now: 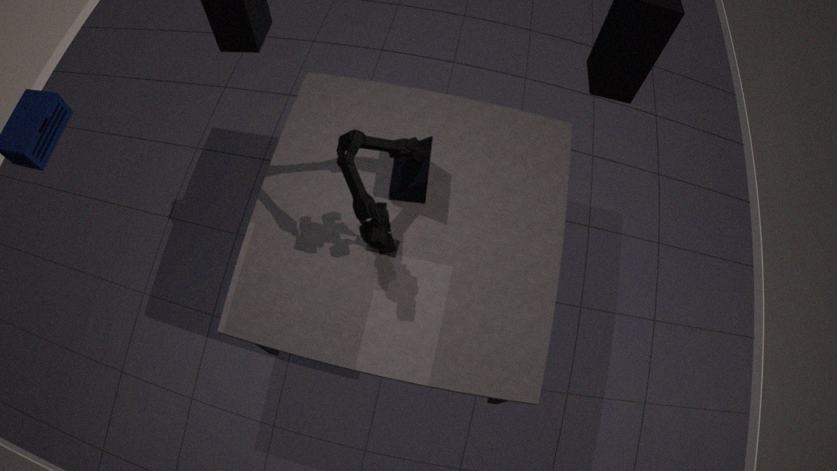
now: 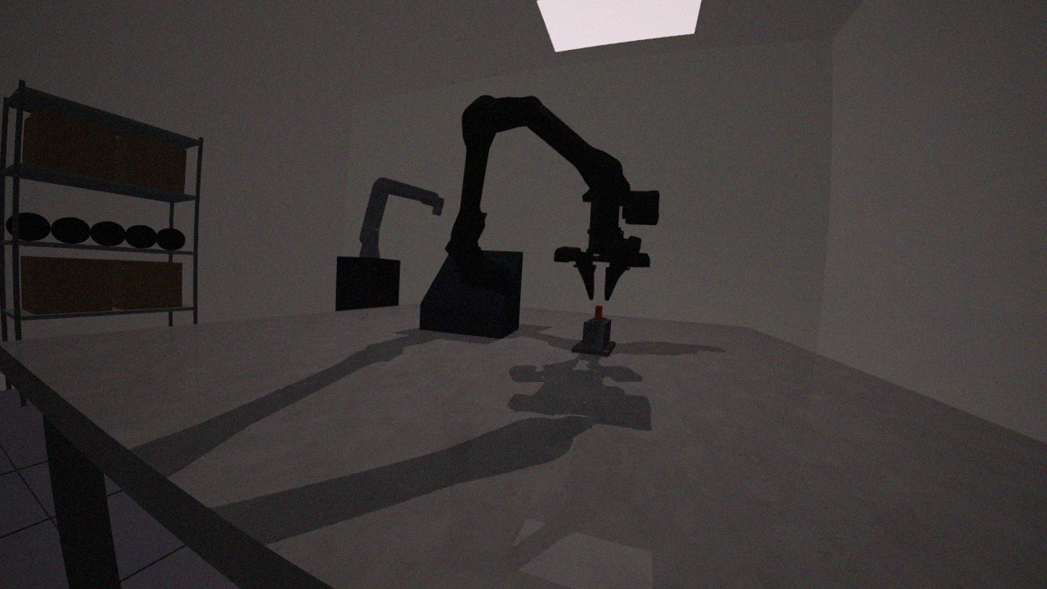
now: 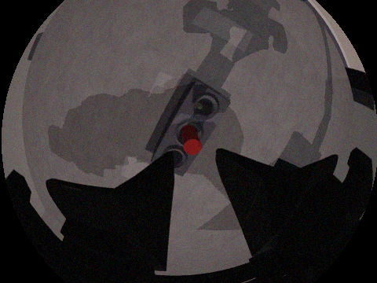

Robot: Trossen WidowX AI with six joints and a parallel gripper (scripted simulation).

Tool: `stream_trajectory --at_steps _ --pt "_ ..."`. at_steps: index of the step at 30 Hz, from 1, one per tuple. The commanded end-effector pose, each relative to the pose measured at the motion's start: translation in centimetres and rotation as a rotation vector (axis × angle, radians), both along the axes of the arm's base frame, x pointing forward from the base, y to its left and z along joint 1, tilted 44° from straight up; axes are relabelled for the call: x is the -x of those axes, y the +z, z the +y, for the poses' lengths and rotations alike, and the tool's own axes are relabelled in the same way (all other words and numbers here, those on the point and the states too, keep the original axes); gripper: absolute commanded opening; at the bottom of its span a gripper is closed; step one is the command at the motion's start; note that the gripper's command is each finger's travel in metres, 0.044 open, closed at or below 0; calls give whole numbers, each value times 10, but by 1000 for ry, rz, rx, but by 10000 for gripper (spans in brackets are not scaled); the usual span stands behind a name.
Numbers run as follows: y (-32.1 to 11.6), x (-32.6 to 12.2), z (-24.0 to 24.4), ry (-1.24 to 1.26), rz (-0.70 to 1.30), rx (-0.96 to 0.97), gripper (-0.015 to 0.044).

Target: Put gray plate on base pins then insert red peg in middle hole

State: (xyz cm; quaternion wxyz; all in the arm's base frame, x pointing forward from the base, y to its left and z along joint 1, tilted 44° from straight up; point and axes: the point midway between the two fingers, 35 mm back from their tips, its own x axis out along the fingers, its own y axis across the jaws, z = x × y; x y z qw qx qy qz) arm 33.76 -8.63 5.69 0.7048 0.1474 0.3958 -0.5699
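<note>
The gray plate [image 2: 596,334] [image 3: 212,127] sits level on the dark base [image 2: 593,352] [image 3: 168,118]; a pin shows inside its far hole in the wrist view. The red peg [image 2: 599,312] [image 3: 192,146] stands upright in the plate's middle hole, with a short length showing above the plate. How deep its lower end reaches is hidden. My gripper [image 2: 599,298] [image 3: 195,156] is open and empty, pointing down just above the peg's top, with a gap between the fingertips and the peg. In the top view the arm hides these parts.
The arm's dark mounting block [image 1: 411,175] [image 2: 472,303] stands on the table [image 1: 503,234] [image 2: 366,512] behind the base. A shelf rack [image 2: 102,182] and a second gray arm [image 2: 371,219] are in the background of the exterior view.
</note>
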Motion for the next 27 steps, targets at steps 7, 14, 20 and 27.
stream_trajectory --at_steps 7,14,20,27 --pt "4 1 6 0 -2 7 150" --pt "6 1 11 0 -2 6 150" --pt "8 2 15 0 -2 6 150" --pt "10 3 19 0 -1 6 150"
